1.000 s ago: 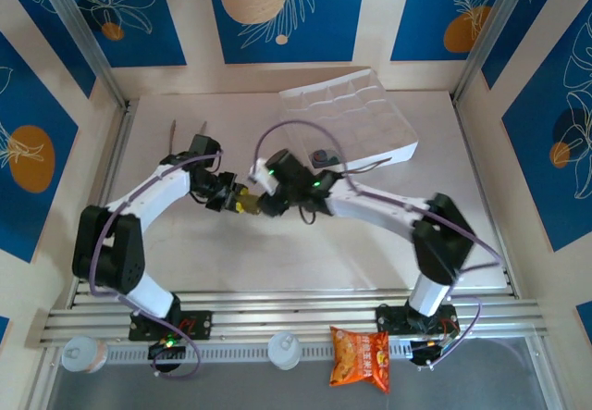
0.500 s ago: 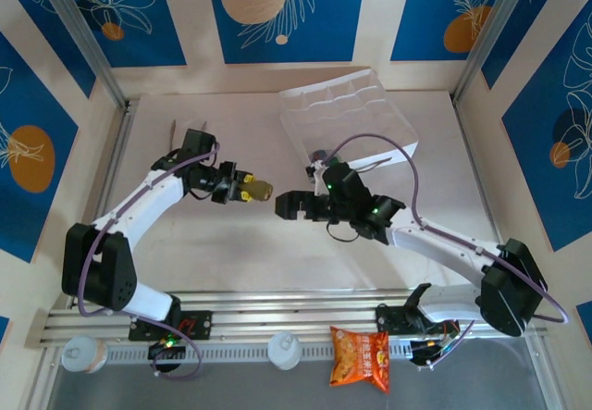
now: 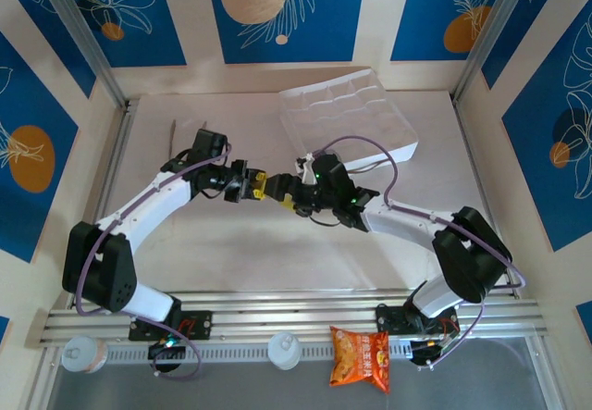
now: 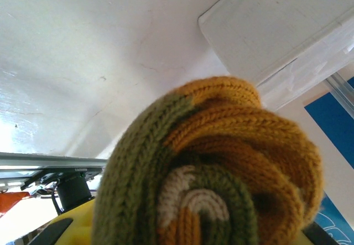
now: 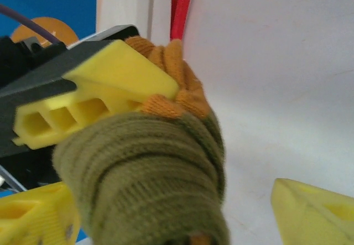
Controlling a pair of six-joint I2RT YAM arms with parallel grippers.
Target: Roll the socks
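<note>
Down at 6 o'clock sits a snack packet [image 3: 361, 357]. Middle of the surface [image 3: 240, 253], my left end effector [image 3: 256, 186] is clamped on the rolled socks [image 4: 210, 173], right end effector [image 3: 282, 192] spread open around them. Clear tray [image 3: 347, 114] at 1 o'clock.

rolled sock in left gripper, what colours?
Olive-green with orange and cream stripes; the rolled sock shows best in left wrist view.

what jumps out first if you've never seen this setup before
In the middle of the table the left tool clamps a rolled olive and orange sock, and the right tool stands open around it. A clear plastic tray lies at the far right, and an orange snack packet sits at the near edge.
</note>
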